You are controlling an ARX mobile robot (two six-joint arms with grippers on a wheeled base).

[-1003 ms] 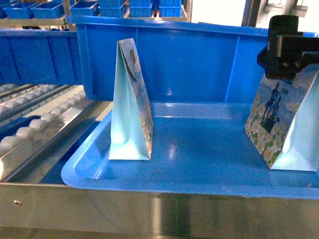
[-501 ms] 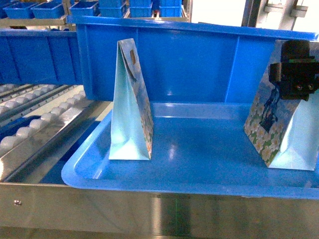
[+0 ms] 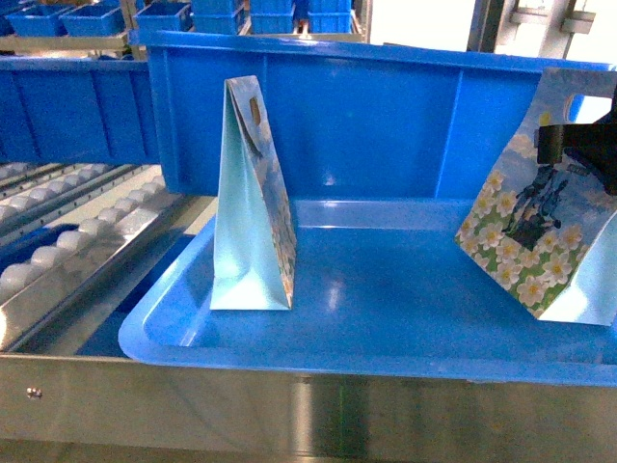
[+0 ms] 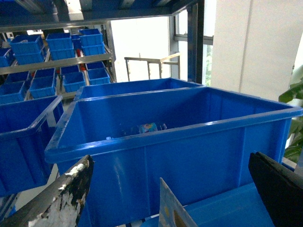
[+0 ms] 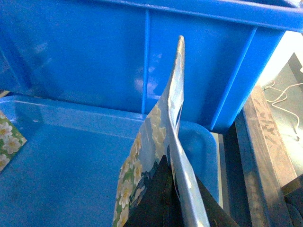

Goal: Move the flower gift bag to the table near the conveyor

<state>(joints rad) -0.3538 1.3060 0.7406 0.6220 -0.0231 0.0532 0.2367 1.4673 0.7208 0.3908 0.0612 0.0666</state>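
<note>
Bag [image 3: 535, 231] tilted in tray [image 3: 386, 318] | right gripper [image 3: 578, 149] clamped on top

Steel shelving [image 4: 71, 61] held small blue bins [image 4: 45, 80] before a bright window [image 4: 142, 45] and white wall [image 4: 274, 52].

R fingers [image 3: 578, 154] clamp tilted flower bag [image 3: 525, 246] (far right) | 2nd bag [image 3: 253, 207] upright | blue tray [image 3: 386, 318]
</note>
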